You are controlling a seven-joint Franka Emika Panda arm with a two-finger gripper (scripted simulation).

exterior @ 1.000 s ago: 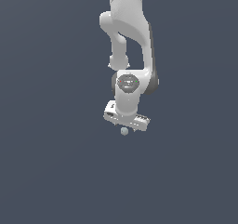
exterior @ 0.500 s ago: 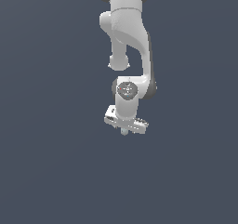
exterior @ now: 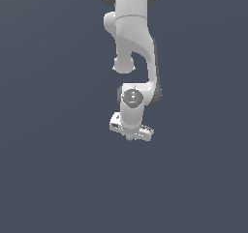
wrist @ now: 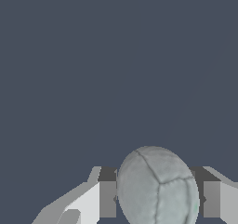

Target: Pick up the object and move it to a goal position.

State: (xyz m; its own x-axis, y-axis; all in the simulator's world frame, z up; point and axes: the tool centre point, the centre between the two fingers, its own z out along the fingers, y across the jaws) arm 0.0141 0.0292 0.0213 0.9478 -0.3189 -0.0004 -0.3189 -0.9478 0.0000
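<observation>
In the wrist view the object, a pale grey-blue ball with seam lines, sits between my two fingers. My gripper is open, and its jaws stand close on either side of the ball, with a thin gap showing on one side. In the exterior view the white gripper points straight down below the arm. The ball is mostly hidden there under the hand.
The white arm hangs down from the top of the exterior view. A plain dark grey-blue ground lies all around.
The gripper has moved down over the ball. The ball showed just below the fingers a second ago and is now mostly hidden under the hand in the exterior view.
</observation>
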